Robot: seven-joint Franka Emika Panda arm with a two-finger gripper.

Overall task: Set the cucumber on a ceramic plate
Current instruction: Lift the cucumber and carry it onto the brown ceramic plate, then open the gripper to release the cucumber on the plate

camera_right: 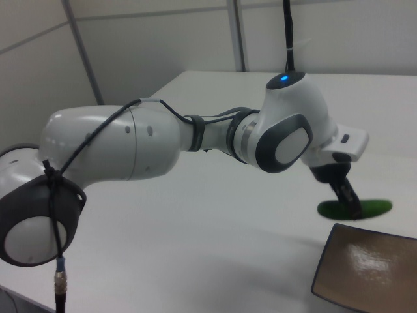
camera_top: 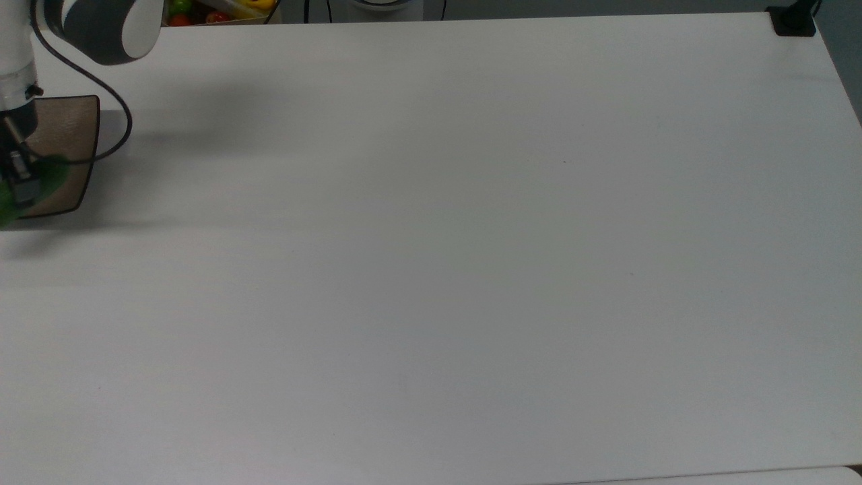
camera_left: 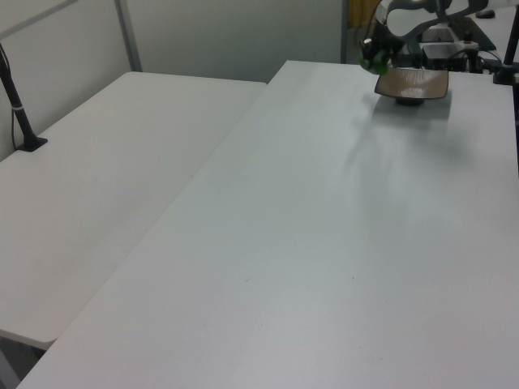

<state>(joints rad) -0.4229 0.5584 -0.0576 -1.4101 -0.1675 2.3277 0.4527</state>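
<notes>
Cucumber (camera_top: 48,176) is held in the gripper (camera_top: 23,190) at the far left edge of the top view, with its green body overlapping the lower part of the ceramic plate (camera_top: 67,131). The fingers are closed on the cucumber's middle, so the jaws stand well apart. A black cable (camera_top: 114,111) loops from the wrist across the plate's right edge. The plate sits on the white table (camera_top: 471,256), whose surface runs away to the top view's right. A box of coloured items (camera_top: 202,10) shows at the top edge, behind the table.

Left view: the gripper (camera_left: 371,58) hangs at the far end of the table (camera_left: 324,243), just at the left corner of the plate (camera_left: 413,83). The cucumber (camera_left: 375,66) appears as a small green patch there, apparently raised above the table, though this is hard to confirm at this range. A second white table (camera_left: 105,170) stands beside the first, on the left view's left.

Right view: the arm (camera_right: 150,147) reaches toward the right view's right. The gripper (camera_right: 352,207) points down with the cucumber (camera_right: 374,207) clamped crosswise between its fingers, lying level. The cucumber sits just beyond the plate's (camera_right: 365,267) far edge, clear of its surface.
</notes>
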